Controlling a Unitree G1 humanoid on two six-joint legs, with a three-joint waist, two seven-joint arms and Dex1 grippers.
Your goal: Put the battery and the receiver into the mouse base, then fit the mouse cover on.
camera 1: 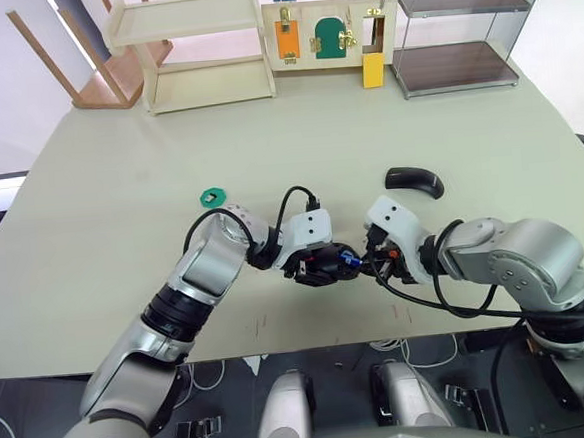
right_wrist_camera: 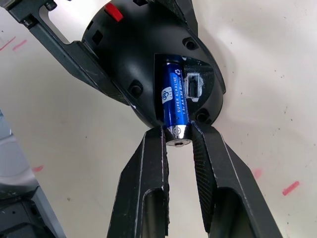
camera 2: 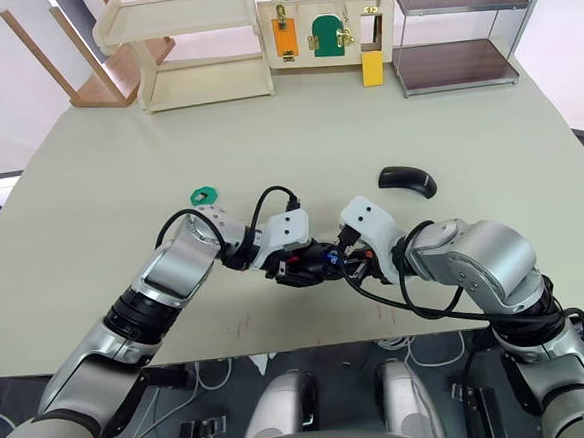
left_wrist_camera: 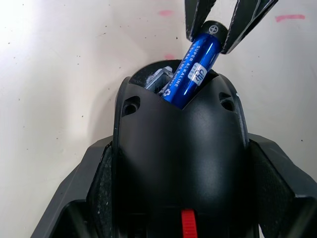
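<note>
Battery insertion, seen near the lower centre of the head views. Left gripper (camera 1: 320, 264) is clamped on the mouse base (right_wrist_camera: 148, 64), holding it just above the table (camera 1: 120, 201). Right gripper (right_wrist_camera: 178, 144) pinches the battery (right_wrist_camera: 174, 106) by its silvery end, the blue body lying partly in the base's open bay.

Handling, as a judgement — the battery is small, rigid and smooth, likely to slip or pivot under a pinch at its tip, so a hold nearer its middle would be steadier. The bay walls sit close on both sides, leaving little room for the fingers.

Mouse cover (camera 1: 414, 181) lies apart at centre right of the left eye view, with open table around it; a green ring (camera 1: 212, 196) lies left of centre.
</note>
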